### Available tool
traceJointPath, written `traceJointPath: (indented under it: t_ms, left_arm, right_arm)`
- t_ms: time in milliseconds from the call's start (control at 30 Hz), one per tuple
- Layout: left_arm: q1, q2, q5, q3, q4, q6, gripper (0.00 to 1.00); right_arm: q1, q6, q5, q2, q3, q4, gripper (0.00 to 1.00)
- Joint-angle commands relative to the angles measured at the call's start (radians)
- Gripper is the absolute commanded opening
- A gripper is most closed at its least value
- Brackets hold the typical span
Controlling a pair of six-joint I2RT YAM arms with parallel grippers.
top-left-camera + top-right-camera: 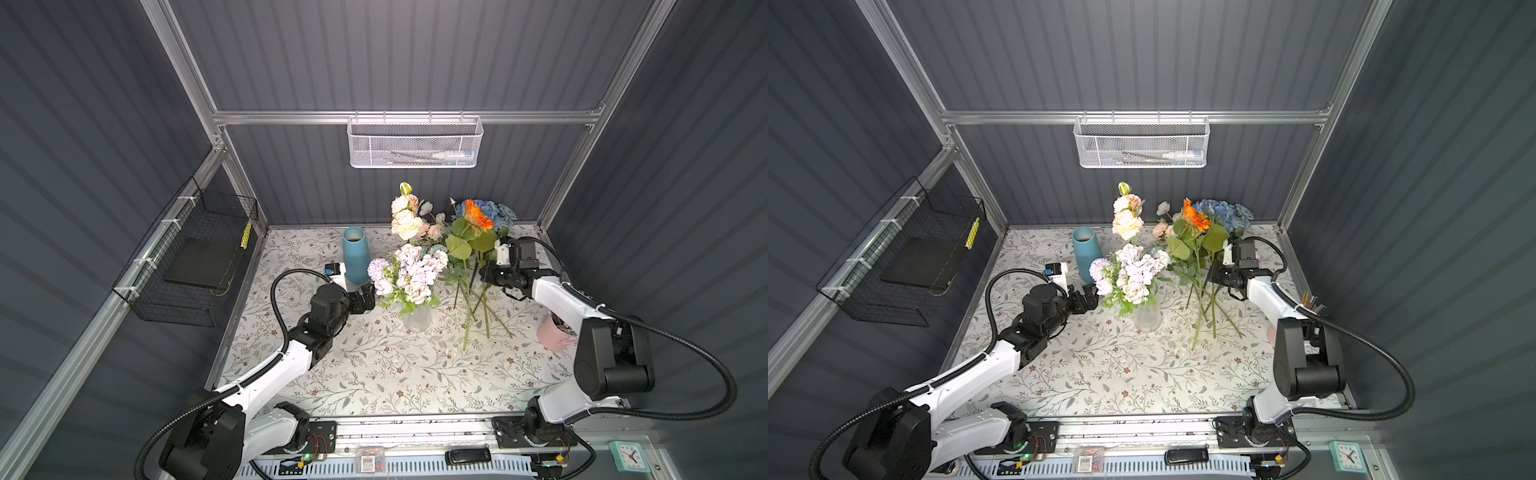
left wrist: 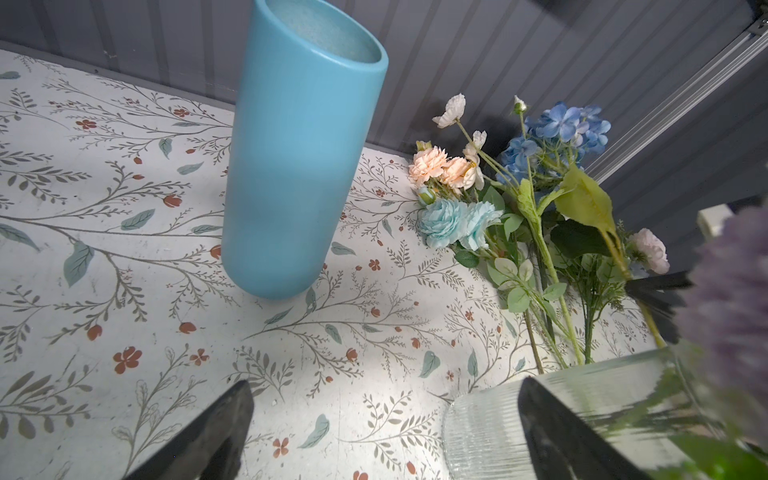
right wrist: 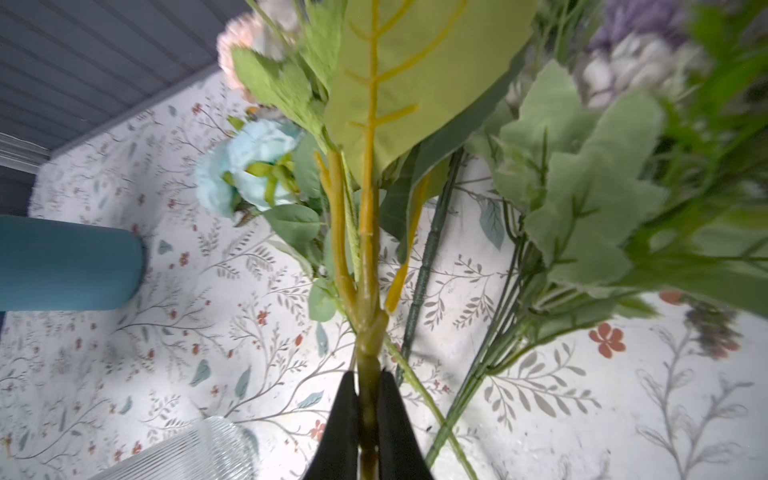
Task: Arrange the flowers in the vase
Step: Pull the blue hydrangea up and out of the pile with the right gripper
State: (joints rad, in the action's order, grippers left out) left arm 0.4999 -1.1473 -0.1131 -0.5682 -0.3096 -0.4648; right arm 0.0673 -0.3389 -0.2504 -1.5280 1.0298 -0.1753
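A clear ribbed glass vase (image 1: 417, 318) (image 1: 1147, 318) stands mid-table and holds lilac and white roses (image 1: 415, 270) and taller cream roses (image 1: 405, 220). My right gripper (image 1: 484, 274) (image 3: 369, 386) is shut on the green stem (image 3: 368, 324) of the red-orange daisy (image 1: 477, 214) (image 1: 1196, 216), which is lifted above the table to the right of the vase. More flowers lie on the table beneath it: blue hydrangeas (image 1: 494, 210) (image 2: 557, 124), pale-blue roses (image 2: 453, 220) and peach ones (image 2: 428, 166). My left gripper (image 1: 368, 299) (image 2: 386, 415) is open and empty, just left of the glass vase (image 2: 490, 432).
A tall blue ceramic cylinder (image 1: 356, 255) (image 2: 303, 158) stands behind my left gripper. A pink cup (image 1: 555, 332) sits at the right edge, partly behind my right arm. A white mesh basket (image 1: 415, 143) hangs on the back wall and a black wire basket (image 1: 195, 257) on the left wall.
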Motion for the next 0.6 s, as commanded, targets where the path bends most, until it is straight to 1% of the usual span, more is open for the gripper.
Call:
traceJointPath:
  t_ms: [0, 67, 100, 167, 333, 500, 567]
  left_arm:
    - [-0.008, 0.001, -0.011, 0.004, -0.021, 0.008, 0.99]
    - [-0.008, 0.001, -0.010, 0.002, -0.025, 0.010, 0.99]
    - [-0.008, 0.001, -0.010, -0.001, -0.026, 0.012, 0.99]
    - [-0.008, -0.001, -0.008, -0.004, -0.031, 0.012, 0.99]
    - [-0.008, -0.005, 0.001, -0.010, -0.043, 0.010, 0.99]
    - [-0.008, -0.005, 0.003, -0.011, -0.048, 0.009, 0.99]
    - [-0.008, -0.004, 0.004, -0.013, -0.048, 0.008, 0.99]
  right_arm:
    - [-0.021, -0.029, -0.055, 0.077, -0.030, 0.039, 0.00]
    - [-0.037, -0.055, -0.076, 0.128, -0.048, 0.054, 0.00]
    - [-0.044, -0.068, -0.113, 0.149, -0.057, 0.063, 0.00]
    - [-0.060, -0.103, -0.149, 0.194, -0.077, 0.089, 0.00]
    - [-0.097, -0.206, -0.237, 0.265, -0.120, 0.152, 0.00]
    - [-0.130, -0.305, -0.234, 0.331, -0.214, 0.255, 0.00]
    - [-0.157, -0.375, -0.223, 0.352, -0.257, 0.316, 0.00]
